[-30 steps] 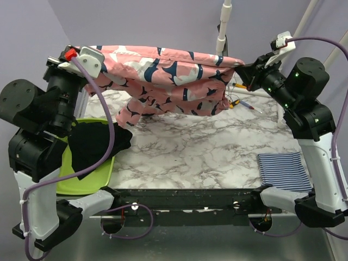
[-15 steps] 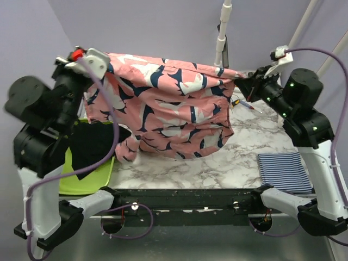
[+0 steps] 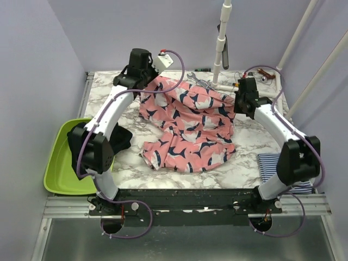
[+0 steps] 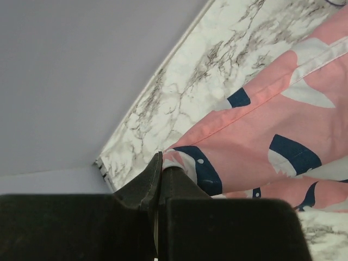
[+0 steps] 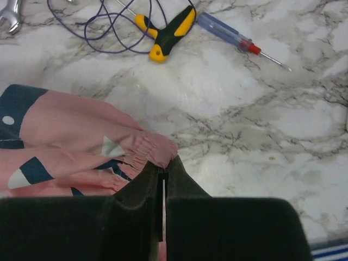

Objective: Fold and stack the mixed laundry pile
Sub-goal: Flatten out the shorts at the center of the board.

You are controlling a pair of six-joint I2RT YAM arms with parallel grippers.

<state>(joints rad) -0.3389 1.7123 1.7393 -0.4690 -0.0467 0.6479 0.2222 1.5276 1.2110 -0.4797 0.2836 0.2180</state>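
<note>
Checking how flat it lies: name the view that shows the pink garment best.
Top external: nearly the whole pink garment shows, lying rumpled. Left wrist shows only part of it, pinched in the left gripper; right wrist, a gathered edge in the right gripper.

My left gripper and right gripper at far corners of pink shark-print garment, spread on marble table

pink garment matt cloth, tbl glossy marble
</note>
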